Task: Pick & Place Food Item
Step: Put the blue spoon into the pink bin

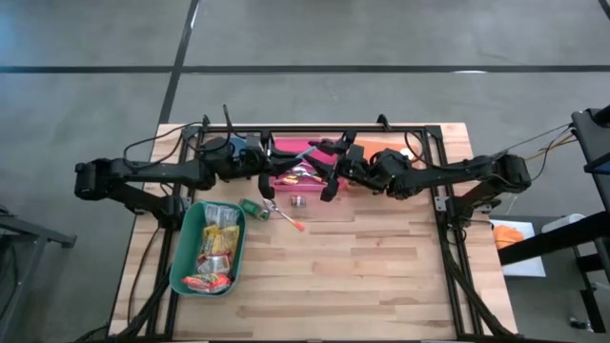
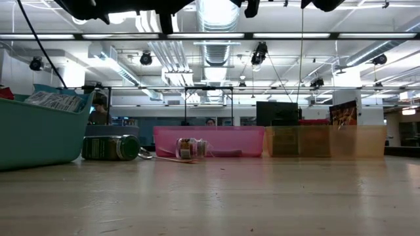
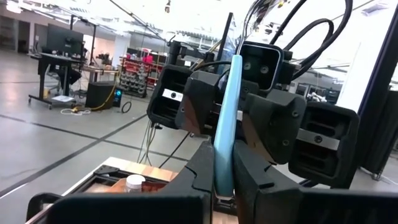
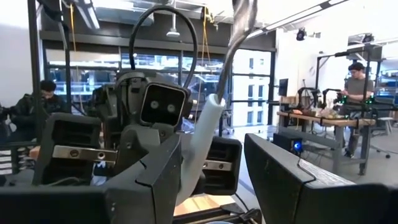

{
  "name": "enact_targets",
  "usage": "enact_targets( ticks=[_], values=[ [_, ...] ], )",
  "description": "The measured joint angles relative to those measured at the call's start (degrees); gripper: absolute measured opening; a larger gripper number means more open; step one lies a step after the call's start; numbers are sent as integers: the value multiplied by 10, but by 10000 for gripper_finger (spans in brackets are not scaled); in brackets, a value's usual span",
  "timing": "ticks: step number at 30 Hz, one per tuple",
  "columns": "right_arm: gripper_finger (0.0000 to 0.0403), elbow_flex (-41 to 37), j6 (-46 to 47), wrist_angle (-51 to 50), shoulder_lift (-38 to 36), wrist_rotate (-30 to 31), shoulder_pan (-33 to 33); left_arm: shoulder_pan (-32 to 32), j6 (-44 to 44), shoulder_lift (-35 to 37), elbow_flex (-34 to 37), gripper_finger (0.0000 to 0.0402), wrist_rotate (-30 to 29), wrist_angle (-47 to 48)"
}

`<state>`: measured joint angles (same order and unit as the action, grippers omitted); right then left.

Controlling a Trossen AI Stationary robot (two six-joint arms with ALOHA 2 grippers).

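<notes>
A utensil with a pale blue handle and a metal upper part stands upright over the pink tray, with my left gripper shut on it. My right gripper faces the left one from the table's right, fingers open; the handle rises close beside one of its fingers. Utensils lie in the pink tray and food packets fill the teal bin at the near left. A green can, a small jar and an orange-tipped stick lie on the table. My left gripper pinches the handle's lower end between its two fingers. The fingers come in about level from the table's left and lie across the handle. The utensil stands upright above them, clear of the table and tray. My right gripper: I cannot tell whether its finger touches the handle.
An amber tray stands right of the pink one along the far edge. In the low view the can and the jar lie in front of the trays, with the bin at left. Bare wood spans the table's near half.
</notes>
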<state>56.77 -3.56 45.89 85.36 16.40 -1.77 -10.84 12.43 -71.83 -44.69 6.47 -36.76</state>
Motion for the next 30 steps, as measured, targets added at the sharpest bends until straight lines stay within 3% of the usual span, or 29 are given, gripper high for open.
enact_targets(
  ticks=[7, 12, 14, 22, 30],
  values=[
    [159, 12, 1, -22, 0, -1, 0, 0, 0, 0, 0, 20, 0, 1],
    [67, 31, -5, -56, 0, -28, 0, -1, -3, 0, 0, 21, 0, 5],
    [30, 40, -5, -70, 0, -47, -1, -1, -11, 1, 0, 38, -3, 8],
    [25, 73, -2, -148, 1, -47, -1, -4, -27, 1, 0, 149, -13, 65],
    [25, 143, -45, -294, 1, -45, -2, -4, -21, 1, 0, 214, -11, 191]
  ],
)
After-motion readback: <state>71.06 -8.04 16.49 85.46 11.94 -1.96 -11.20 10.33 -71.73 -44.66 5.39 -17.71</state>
